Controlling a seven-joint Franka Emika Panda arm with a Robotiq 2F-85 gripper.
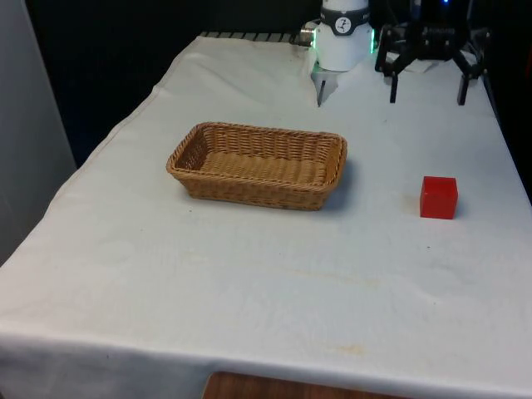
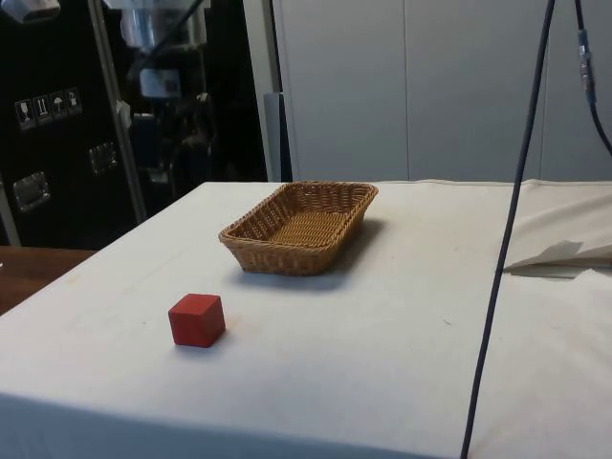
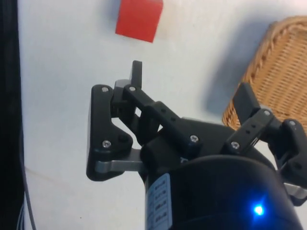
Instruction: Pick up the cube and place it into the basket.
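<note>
On the front view's left, a brown woven basket (image 1: 258,165) sat on the white cloth (image 1: 249,283) that covered the table. The basket was long and low, with nothing inside it. In the side view the same basket (image 2: 299,226) stood farther back on the cloth (image 2: 382,325), with its open top showing. On the front view's right, a little red cube (image 1: 438,197) sat flat on the cloth. It was well apart from the basket, with bare cloth between them. In the side view the cube (image 2: 197,319) was close to the near edge of the table, and the basket was behind it. Nothing touched the cube. At the far end of the table in the front view, the white arm (image 1: 342,37) stood tall, and the black gripper (image 1: 426,83) hung up high beside it, over the cloth. It was far from the cube and far from the basket. In the wrist view the gripper (image 3: 192,96) had its two fingers (image 3: 137,73) spread wide apart, and they held nothing. White cloth (image 3: 62,72) showed between them. The red cube (image 3: 138,19) lay past the tip of one finger, down on the cloth and not touching it. The basket's woven rim (image 3: 278,62) showed past the other finger. A thin black cable (image 2: 507,239) hung down in front of the table in the side view.
</note>
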